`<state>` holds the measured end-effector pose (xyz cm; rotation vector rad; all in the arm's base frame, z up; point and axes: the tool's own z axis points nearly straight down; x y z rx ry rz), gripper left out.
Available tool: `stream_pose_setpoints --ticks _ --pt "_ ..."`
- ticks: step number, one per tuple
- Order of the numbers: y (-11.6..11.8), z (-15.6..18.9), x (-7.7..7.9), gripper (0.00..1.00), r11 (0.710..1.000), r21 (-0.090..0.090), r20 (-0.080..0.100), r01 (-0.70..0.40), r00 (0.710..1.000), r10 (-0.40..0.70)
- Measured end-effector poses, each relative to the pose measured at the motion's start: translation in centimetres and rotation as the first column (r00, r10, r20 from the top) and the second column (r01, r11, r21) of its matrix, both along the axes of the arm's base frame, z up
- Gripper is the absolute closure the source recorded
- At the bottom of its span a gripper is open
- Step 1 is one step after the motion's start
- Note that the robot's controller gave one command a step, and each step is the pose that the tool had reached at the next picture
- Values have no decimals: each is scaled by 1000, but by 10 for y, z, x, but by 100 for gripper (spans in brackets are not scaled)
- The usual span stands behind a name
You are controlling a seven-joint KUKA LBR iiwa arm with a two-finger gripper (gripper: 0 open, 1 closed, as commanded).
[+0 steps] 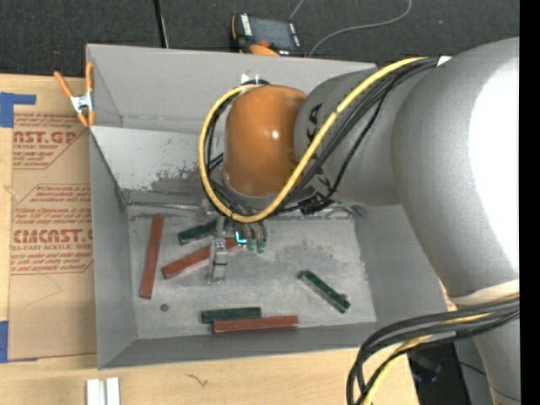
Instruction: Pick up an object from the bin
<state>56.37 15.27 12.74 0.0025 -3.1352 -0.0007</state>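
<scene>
The grey metal bin [160, 83] has sloping walls and a flat floor, scuffed and dusted with pale marks. It stands on a light wooden surface [253, 378], and past its far wall there is a dark floor with a black and orange device [263, 32] lying on it. The silver arm [456, 159] comes in from the right, its orange cover [261, 142] ringed by yellow and black cables [205, 142], and points down over the left middle of the floor. The gripper [219, 261] is low there, and whether its jaws are open or closed cannot be told. 6 sticks lie loose in the bin. The short red-brown stick [186, 266] lies slanted just left of the gripper, its right end reaching the tip. Just above it lies a dark green stick [197, 232]. A long red-brown stick [152, 256] lies further left. Near the front wall a green stick [230, 315] and a red-brown one [256, 324] lie side by side. Another green stick [325, 291] lies apart at right.
</scene>
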Motion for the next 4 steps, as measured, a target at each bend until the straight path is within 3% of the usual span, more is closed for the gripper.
stream_pose_setpoints --ticks 1,2,3,4 --pt "10 -60 -11 0 1000 1 9 -29 1000 29" --pt "-1 -56 -24 0 1000 3 12 -25 1000 25" --pt "-1 -53 -21 100 1000 4 18 -24 1000 24" --pt "-2 -57 -25 0 1000 2 9 -24 1000 24"
